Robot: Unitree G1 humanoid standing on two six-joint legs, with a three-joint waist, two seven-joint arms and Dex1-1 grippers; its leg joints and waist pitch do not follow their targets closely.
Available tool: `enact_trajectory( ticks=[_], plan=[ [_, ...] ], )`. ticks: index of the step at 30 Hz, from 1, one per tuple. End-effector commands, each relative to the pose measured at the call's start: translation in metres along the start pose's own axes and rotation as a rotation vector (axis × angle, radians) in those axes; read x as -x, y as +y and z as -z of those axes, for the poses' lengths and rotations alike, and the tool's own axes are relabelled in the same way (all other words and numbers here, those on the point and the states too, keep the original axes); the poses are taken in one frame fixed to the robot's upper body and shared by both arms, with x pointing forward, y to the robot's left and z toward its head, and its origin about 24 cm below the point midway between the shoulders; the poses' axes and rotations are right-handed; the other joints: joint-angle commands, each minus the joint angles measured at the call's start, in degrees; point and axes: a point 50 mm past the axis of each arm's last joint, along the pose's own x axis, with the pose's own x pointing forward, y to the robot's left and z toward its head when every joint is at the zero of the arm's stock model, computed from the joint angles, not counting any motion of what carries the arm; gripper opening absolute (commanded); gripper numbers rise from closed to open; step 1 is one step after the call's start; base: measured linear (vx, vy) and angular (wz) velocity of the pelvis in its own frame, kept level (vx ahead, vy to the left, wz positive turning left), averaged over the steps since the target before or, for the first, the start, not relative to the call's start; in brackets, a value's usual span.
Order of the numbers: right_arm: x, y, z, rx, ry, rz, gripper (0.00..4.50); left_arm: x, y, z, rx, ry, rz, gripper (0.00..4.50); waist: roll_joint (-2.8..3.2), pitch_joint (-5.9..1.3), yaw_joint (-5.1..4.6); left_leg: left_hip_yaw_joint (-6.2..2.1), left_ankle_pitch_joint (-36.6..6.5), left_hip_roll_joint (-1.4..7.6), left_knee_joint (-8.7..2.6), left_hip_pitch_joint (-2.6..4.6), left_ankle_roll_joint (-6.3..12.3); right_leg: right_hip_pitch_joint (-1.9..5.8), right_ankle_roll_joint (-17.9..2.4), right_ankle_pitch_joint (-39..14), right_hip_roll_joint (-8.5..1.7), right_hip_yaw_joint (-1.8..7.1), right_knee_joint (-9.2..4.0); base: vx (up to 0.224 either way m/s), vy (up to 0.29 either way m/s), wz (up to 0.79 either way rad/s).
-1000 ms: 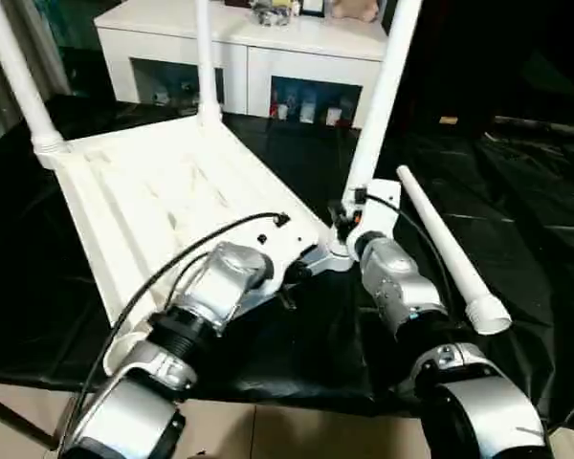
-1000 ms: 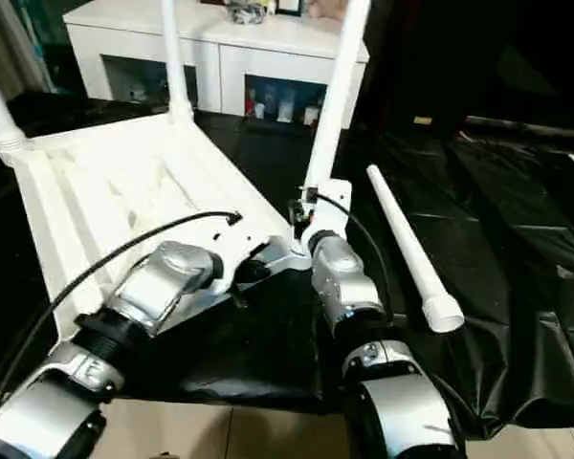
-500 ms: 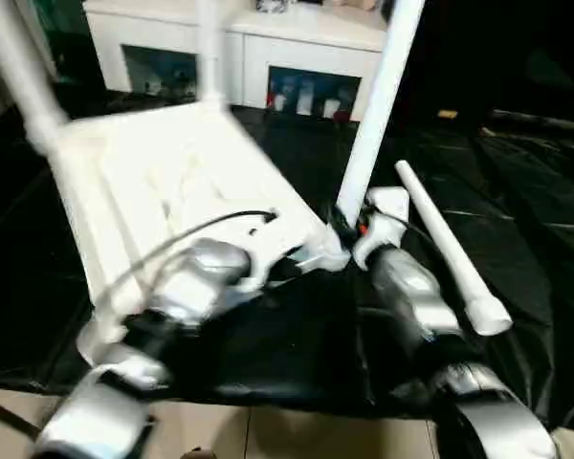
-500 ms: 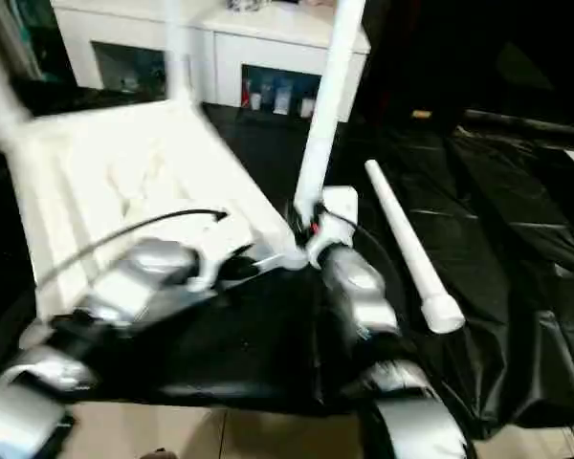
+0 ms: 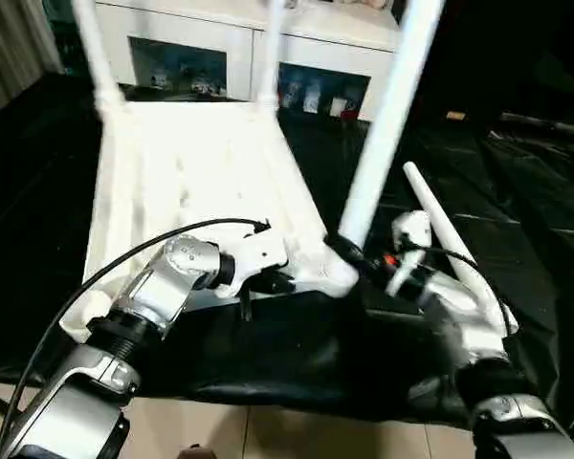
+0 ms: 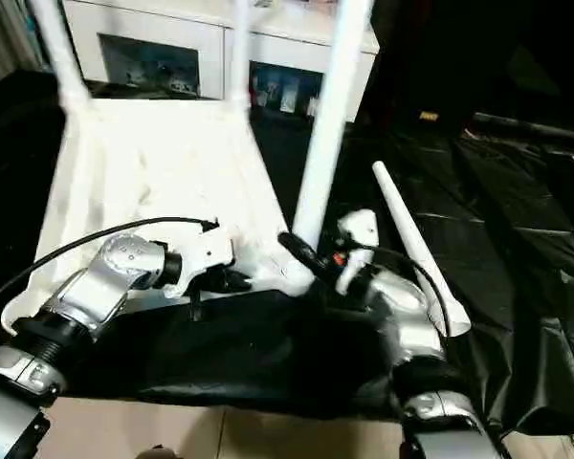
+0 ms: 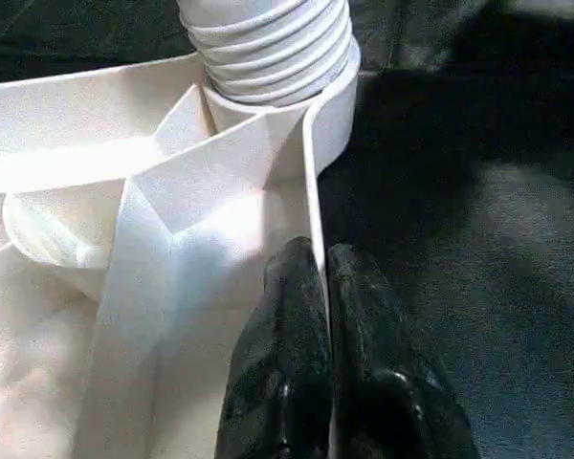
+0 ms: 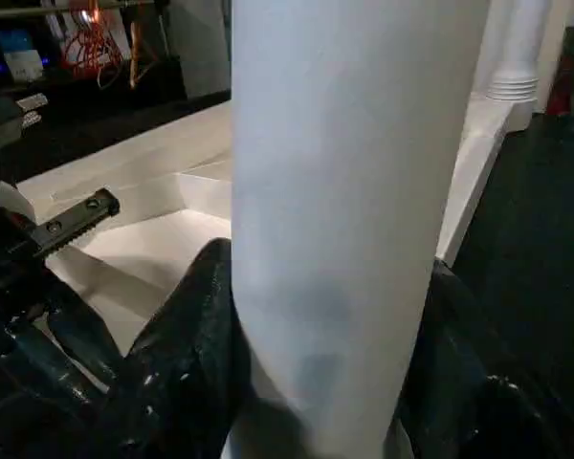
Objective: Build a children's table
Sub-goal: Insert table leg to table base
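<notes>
**White plastic on black sheeting**

The square white plastic tabletop (image 5: 201, 182), upper left of the head views, looks smooth and faintly glossy. The round white plastic leg (image 8: 349, 191) is smooth with a soft sheen; its base is ridged in rings. The black sheet (image 5: 517, 182) at right is glossy and creased. The black rubbery fingers (image 7: 287, 335) shine slightly. The forearms (image 5: 163, 287) are brushed silver metal.

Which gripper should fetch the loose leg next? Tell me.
Left: the left gripper only pinches the tabletop rim, while the right gripper grips the standing leg. The loose leg lies rightward, though.
</notes>
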Motion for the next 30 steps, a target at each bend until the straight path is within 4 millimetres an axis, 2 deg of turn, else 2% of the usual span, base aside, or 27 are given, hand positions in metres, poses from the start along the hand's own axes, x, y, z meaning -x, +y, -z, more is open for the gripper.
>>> enact_trajectory(
  ticks=[1,7,10,13,22,30],
  plan=[
    [0.036,-0.018,0.018,-0.045,0.092,0.11,1.86,0.009,0.009,-0.005,-0.018,-0.04,-0.044,0.0,-0.31,-2.91,-0.35,0.16,-5.44,2.04,-3.15,0.88,3.64,2.12,-11.91,3.57,-4.18,3.15,-3.63,0.0,0.0,0.0],
    [0.044,-0.019,0.021,-0.085,0.02,0.142,1.86,0.009,0.012,-0.005,-0.006,-0.051,-0.085,0.0,-0.61,-2.89,-0.3,0.21,-5.09,1.98,-3.06,0.75,4.37,2.09,-11.98,3.53,-4.15,3.03,-3.61,0.0,0.0,0.0],
    [0.045,-0.015,0.028,-0.12,0.017,0.164,1.86,0.008,0.014,-0.005,-0.011,-0.05,-0.094,0.0,-0.26,-2.88,-0.28,0.18,-6.35,2.03,-3.17,0.84,3.69,1.98,-11.79,1.66,-4.25,3.06,-3.82,0.0,0.0,0.0],
    [0.047,-0.013,0.034,-0.127,0.029,0.172,1.86,0.008,0.015,-0.006,-0.012,-0.052,-0.098,0.0,-0.39,-2.89,-0.31,0.16,-6.65,2.05,-3.21,0.76,3.23,2.02,-11.67,1.2,-4.33,3.03,-3.86,0.0,0.0,0.0],
    [0.057,-0.002,0.049,-0.095,0.062,0.171,1.86,0.009,0.018,-0.005,-0.017,-0.046,-0.112,0.0,-0.15,-2.85,-0.24,0.11,-7.82,2.03,-3.31,0.75,2.88,1.97,-11.42,0.53,-4.35,3.03,-3.98,0.0,0.0,0.0],
    [0.06,0.001,0.048,-0.071,0.123,0.078,1.86,0.009,0.017,-0.004,-0.024,-0.036,-0.104,0.0,-0.28,-2.78,-0.34,0.01,-10.84,2.11,-3.53,0.85,1.94,1.83,-10.68,-3.76,-4.47,3.09,-4.59,0.0,0.0,0.0]
  ],
)
